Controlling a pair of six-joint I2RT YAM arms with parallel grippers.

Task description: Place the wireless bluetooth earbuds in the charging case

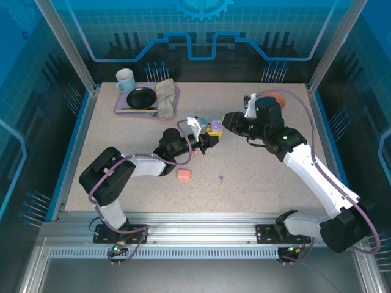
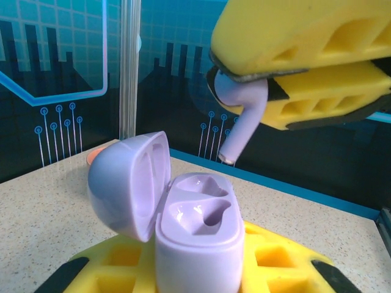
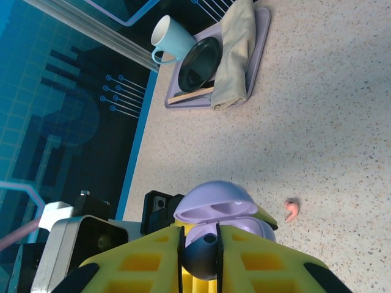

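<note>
Over speckled table (image 1: 256, 177), my left gripper (image 1: 208, 139) clamps case (image 2: 195, 244) upright, lid (image 2: 125, 183) open, so my right gripper (image 2: 244, 79), pinching earbud (image 2: 244, 119) stem-down, can seat it.

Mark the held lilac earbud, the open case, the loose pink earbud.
held lilac earbud (image 2: 244, 125), left wrist view, stem.
open case (image 2: 198, 250), left wrist view, front wall.
loose pink earbud (image 3: 292, 210), right wrist view, body.
</note>
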